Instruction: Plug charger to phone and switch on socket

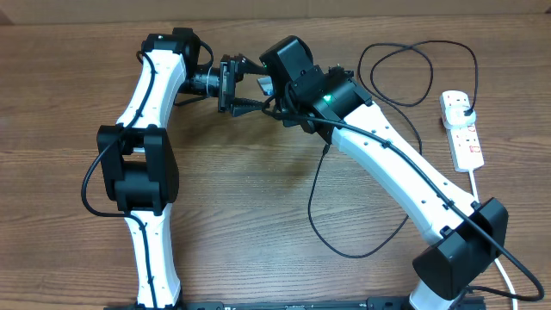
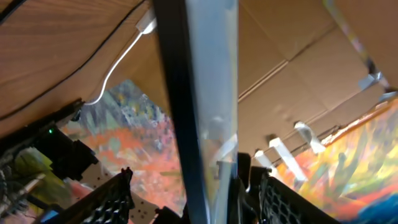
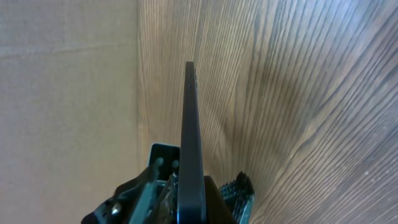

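At the far middle of the table [image 1: 258, 215], the phone [image 1: 267, 84] is held on its thin edge. Its long axis runs out of the right gripper [image 3: 193, 193] toward the left gripper [image 1: 251, 88]; most of it is hidden from above under the right wrist. The right fingers are clamped on one end of the phone. The left fingers [image 2: 115, 193] stand apart on either side of its other end, with a gap showing beside it. Both arms reach inward and meet nose to nose. The charger [image 1: 312, 207] lies in loose black loops on both sides of the right arm (which crosses over it), its plug seated in the socket [image 1: 463, 138] at the right edge, well apart from the phone.
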`<action>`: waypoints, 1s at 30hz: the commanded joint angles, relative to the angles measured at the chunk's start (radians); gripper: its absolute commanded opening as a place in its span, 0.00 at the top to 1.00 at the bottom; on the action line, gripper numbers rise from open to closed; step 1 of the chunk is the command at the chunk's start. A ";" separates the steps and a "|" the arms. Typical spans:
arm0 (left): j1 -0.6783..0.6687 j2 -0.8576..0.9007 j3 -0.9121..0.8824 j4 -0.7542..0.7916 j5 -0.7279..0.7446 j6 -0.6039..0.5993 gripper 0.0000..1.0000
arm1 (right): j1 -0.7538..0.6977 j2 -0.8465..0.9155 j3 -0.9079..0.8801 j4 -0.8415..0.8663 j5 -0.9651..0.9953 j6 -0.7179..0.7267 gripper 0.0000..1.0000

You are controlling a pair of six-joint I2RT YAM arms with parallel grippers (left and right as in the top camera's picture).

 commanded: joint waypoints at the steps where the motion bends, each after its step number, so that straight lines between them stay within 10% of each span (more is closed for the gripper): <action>1: -0.005 0.000 0.022 0.000 -0.047 -0.094 0.34 | 0.001 -0.055 0.016 0.013 -0.011 0.033 0.96; 30: -0.005 0.000 0.022 0.000 -0.031 -0.192 0.60 | 0.024 -0.055 0.014 -0.002 -0.012 0.111 0.96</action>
